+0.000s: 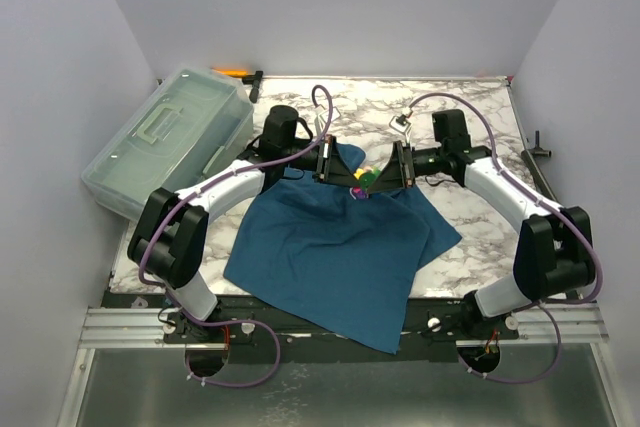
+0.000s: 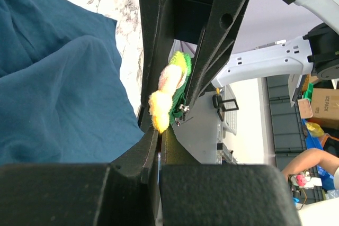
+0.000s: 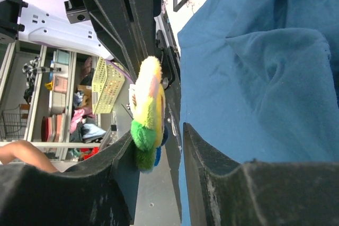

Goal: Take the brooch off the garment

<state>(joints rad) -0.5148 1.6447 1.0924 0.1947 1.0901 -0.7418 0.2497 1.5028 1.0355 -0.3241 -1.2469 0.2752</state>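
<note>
Brooch (image 3: 147, 109) is up off the worktop (image 1: 470, 117) around its middle, sitting between the two gripper tips at the far edge of the garment (image 1: 330, 247). It's a fuzzy plush piece seen edge-on, with rounded lobes in yellow, pale pink, green and a bit of blue. A small metal fitting shows at its back in the left wrist view. Can't tell if it's attached to the cloth. Left gripper (image 1: 328, 162) has its jaws pinched fully together, black textured fingers meeting in a thin seam, and the tip touches a yellow lobe. What it pinches, if anything, is hidden. Right gripper (image 1: 400, 169) has its jaws part-way apart and straddling the brooch. The plush lies against one finger with a gap to the other, so no firm clamp is visible. The garment is soft matte teal knit, laid mostly flat across the middle of the worktop with broad folds. It is bunched up toward the left gripper, and its near hem hangs over the near edge. The worktop is glossy white-and-grey marble pattern. A translucent plastic lidded box (image 1: 165, 142), rectangular with rounded corners and a moulded handle, sits along the left edge by the far-left corner. An orange-handled tool (image 1: 232, 71) lies at the far edge behind it.
</note>
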